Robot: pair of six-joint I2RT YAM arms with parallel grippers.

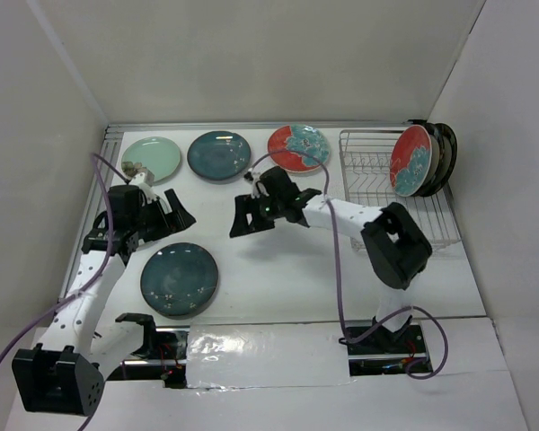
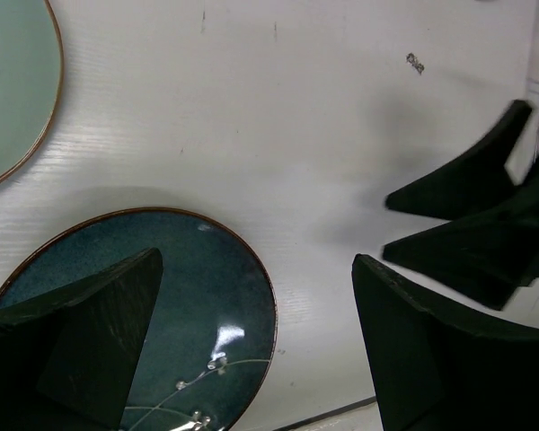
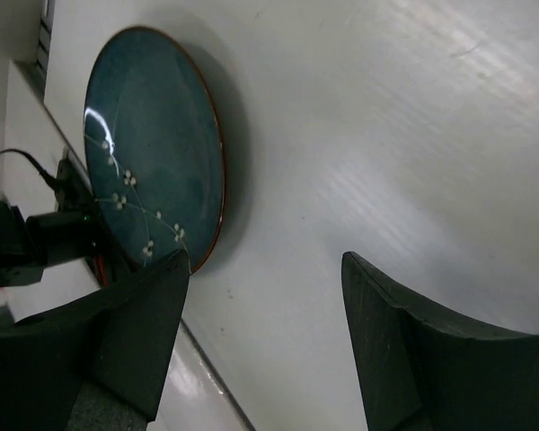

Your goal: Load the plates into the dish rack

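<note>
Several plates lie flat on the white table: pale mint green (image 1: 151,159), dark teal (image 1: 219,154) and red with teal flower (image 1: 298,148) in a back row, and a second dark teal plate (image 1: 179,278) near the front. The silver wire dish rack (image 1: 373,180) at the back right holds upright plates, the red flowered one (image 1: 410,160) in front. My left gripper (image 1: 175,216) is open and empty above the table, behind the near teal plate (image 2: 180,296). My right gripper (image 1: 249,218) is open and empty over bare table at mid-table; the near teal plate (image 3: 153,135) lies ahead of it.
The mint plate's edge (image 2: 9,90) shows at the left wrist view's top left. The right gripper's black fingers (image 2: 485,215) reach in close on that view's right. White walls enclose the table on three sides. The arm bases and cables (image 1: 377,337) sit at the near edge.
</note>
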